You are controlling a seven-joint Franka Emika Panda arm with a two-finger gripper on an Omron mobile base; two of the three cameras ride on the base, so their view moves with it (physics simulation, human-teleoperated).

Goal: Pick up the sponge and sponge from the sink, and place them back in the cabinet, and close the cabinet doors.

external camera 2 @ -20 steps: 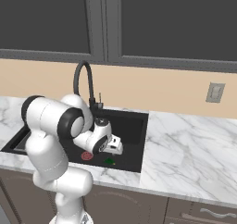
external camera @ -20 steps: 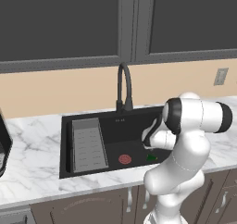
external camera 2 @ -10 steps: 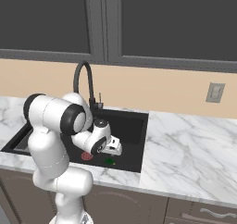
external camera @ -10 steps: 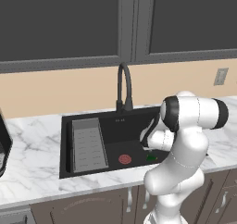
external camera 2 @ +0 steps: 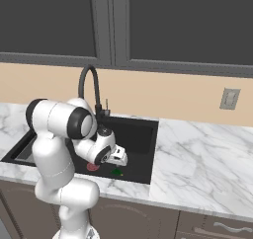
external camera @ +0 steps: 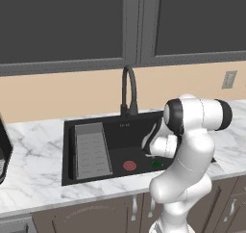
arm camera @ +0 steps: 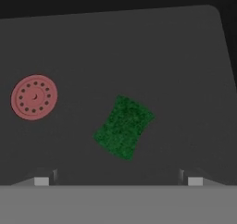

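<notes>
One green sponge (arm camera: 124, 133) lies flat on the black floor of the sink (arm camera: 185, 56), to the right of the red drain disc (arm camera: 34, 97). My gripper (arm camera: 118, 180) hangs open just above it, with the sponge between and ahead of the two fingertips and nothing held. From the base, the sponge (external camera 2: 116, 172) shows as a green spot under the gripper (external camera 2: 118, 162), near the sink's front wall. In the left base view the sponge shows beside the arm. The cabinet and the cabinet doors are in view.
A black arched faucet (external camera: 129, 90) rises behind the sink (external camera: 110, 131). A grey ribbed tray (external camera: 91, 150) fills its left part. White marble counter (external camera 2: 197, 164) spreads to the right. Dark glass-fronted wall cupboards (external camera 2: 173, 25) hang above, and a wall socket (external camera 2: 229, 99) sits on the beige wall.
The arm has eased slightly down and in over the sink, bringing the hand closer to the sponge. The jaws have stayed open. The sponge has not moved.
</notes>
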